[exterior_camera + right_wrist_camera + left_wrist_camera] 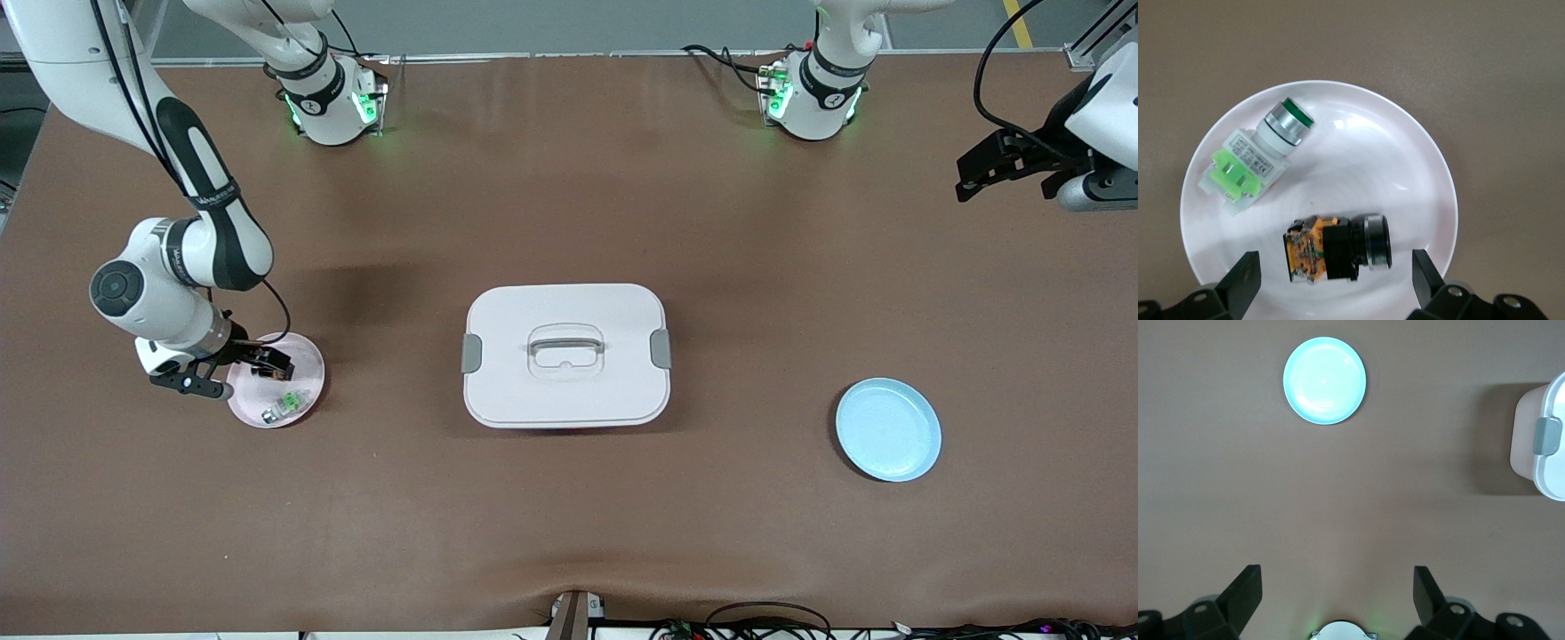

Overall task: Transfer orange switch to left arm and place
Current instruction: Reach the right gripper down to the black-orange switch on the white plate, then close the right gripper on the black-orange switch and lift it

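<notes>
Here the right gripper [233, 369] hangs low over the pink plate [302, 356] at the right arm's end of the table, its two fingers spread wide and gripping nothing. In the right wrist view the fingertips [1245, 277] stand to either side of the orange switch [1337, 249], which lies on its side in the plate, black body and cap at one end, orange block at the other. Whether the fingers are level with the switch or slightly above it cannot be told with confidence. Beside it in the same plate lies the green and silver switch [1258, 160], also on its side and apart from the orange one; it is the one nearer the front camera.

The box [566, 356] sits at the middle of the table, lid on, grey latches [471, 353] at its two short ends and a grey recessed handle [566, 345] on top. The blue plate [888, 429] lies toward the left arm's end of the table, somewhat nearer the front camera than the box and well apart from it.

The left gripper [1009, 166] waits in the air over the table's edge region at its own end, fingers [1245, 593] wide apart and holding nothing; its wrist view looks down on the blue plate and one latched end of the box.
</notes>
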Robot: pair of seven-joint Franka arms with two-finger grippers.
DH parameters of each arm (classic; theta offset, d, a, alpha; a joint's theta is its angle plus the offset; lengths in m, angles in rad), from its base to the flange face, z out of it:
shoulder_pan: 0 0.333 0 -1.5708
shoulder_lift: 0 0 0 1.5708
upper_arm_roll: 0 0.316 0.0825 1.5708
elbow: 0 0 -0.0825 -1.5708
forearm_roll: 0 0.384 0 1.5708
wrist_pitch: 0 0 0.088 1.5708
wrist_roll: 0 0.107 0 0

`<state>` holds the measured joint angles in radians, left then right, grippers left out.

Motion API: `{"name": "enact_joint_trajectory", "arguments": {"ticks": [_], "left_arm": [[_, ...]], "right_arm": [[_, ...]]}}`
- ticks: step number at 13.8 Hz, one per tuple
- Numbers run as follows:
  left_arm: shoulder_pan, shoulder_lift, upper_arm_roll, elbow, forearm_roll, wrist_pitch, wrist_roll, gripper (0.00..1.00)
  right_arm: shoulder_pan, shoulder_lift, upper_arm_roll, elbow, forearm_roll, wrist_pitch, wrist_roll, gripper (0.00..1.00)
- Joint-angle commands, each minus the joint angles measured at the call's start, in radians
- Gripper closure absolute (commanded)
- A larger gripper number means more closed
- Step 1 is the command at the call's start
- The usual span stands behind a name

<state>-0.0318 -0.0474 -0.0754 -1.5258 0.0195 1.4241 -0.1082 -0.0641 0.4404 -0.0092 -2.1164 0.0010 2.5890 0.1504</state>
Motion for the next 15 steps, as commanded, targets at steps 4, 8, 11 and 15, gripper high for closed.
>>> {"name": "enact_joint_trajectory", "arguments": {"ticks": [4,8,11,15], "left_arm": [[0.004,0.001,-0.003,0.010,-0.003,-0.011,-0.001,0.00],[0.004,0.001,-0.003,0.009,-0.001,-0.011,-0.001,0.00],[0.004,0.004,-0.003,0.009,-0.001,-0.007,-0.001,0.00],[0.006,0.011,-0.003,0.009,0.000,-0.007,-0.001,0.00]], "right_arm": [[-0.017,0.052,0.008,0.007,0.005,0.059,0.014,0.00],[-0.017,0.063,0.008,0.013,0.005,0.066,0.014,0.00],[-0.014,0.063,0.008,0.010,0.005,0.065,0.014,0.26],[-0.014,0.058,0.011,0.009,0.039,0.046,0.034,1.00]]}}
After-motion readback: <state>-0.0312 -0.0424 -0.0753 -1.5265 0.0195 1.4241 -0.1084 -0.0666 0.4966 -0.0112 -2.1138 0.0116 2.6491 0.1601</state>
